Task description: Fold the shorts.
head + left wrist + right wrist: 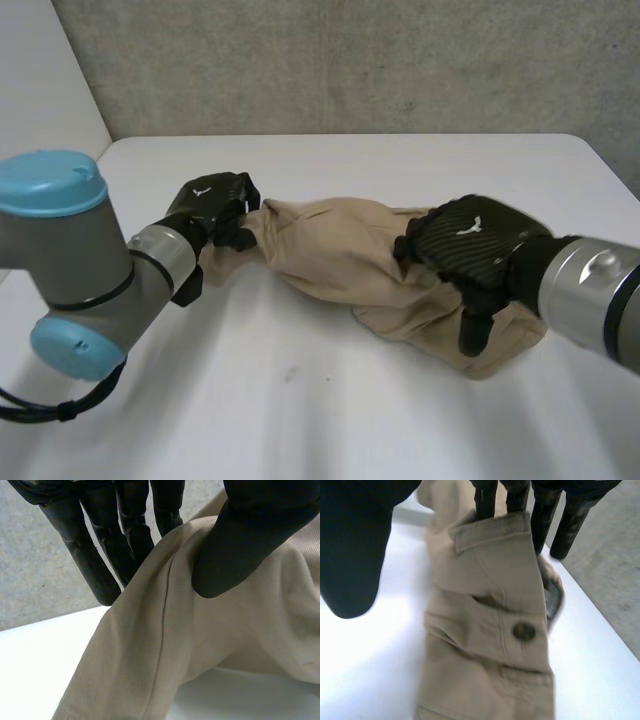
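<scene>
The left arm (70, 260) is seen nearest; its left robot hand (210, 205) is closed in a pinch on one end of the shorts (340, 255), which are bunched on the bench (300, 400). The right robot hand (470, 245) is laid open on the other end and is in plain view in front of the cloth.

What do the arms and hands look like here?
Both are thick grey tubes: the left arm has round light-blue caps, the right arm a silvery wrist cuff. The left hand and right hand are black, each back a hard-looking shell with a small white mark; fingers slim, matte.
</scene>
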Controlling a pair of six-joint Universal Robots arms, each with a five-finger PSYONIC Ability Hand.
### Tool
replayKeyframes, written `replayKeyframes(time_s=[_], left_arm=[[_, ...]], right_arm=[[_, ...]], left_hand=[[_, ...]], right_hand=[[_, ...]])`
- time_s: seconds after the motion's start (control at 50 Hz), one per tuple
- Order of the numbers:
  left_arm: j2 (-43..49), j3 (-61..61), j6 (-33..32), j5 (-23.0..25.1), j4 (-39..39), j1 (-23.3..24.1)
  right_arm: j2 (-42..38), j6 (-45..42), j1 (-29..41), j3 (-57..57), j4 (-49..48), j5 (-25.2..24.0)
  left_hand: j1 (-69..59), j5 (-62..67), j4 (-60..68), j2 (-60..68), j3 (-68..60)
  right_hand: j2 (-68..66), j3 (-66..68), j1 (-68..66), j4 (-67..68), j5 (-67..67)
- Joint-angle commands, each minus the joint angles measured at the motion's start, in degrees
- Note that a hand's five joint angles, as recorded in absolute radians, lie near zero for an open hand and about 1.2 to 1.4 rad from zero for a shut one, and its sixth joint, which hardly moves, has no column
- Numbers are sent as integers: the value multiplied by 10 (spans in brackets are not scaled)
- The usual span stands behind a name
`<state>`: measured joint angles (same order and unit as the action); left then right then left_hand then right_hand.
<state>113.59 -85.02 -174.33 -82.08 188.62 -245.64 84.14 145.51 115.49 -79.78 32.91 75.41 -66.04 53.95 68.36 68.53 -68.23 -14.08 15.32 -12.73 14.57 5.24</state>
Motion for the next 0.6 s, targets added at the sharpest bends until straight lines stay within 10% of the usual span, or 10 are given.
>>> replayKeyframes(time_s=[0.02,0.32,0.6], left_arm=[[-45,-47,-14,-1,3,12],[-96,-123,-111,-1,4,10],[-160,-175,-112,-2,7,14]], right_arm=[[-2,183,-38,68,-109,-3],[-145,253,-12,222,-85,-1],[-333,116,0,369,-8,-6]], left_hand=[[-140,160,116,115,-118],[-140,160,116,115,-118],[-140,160,116,115,-118]], right_hand=[[41,-53,27,-46,-52],[38,-51,25,-43,-50],[23,-36,10,-28,-35]])
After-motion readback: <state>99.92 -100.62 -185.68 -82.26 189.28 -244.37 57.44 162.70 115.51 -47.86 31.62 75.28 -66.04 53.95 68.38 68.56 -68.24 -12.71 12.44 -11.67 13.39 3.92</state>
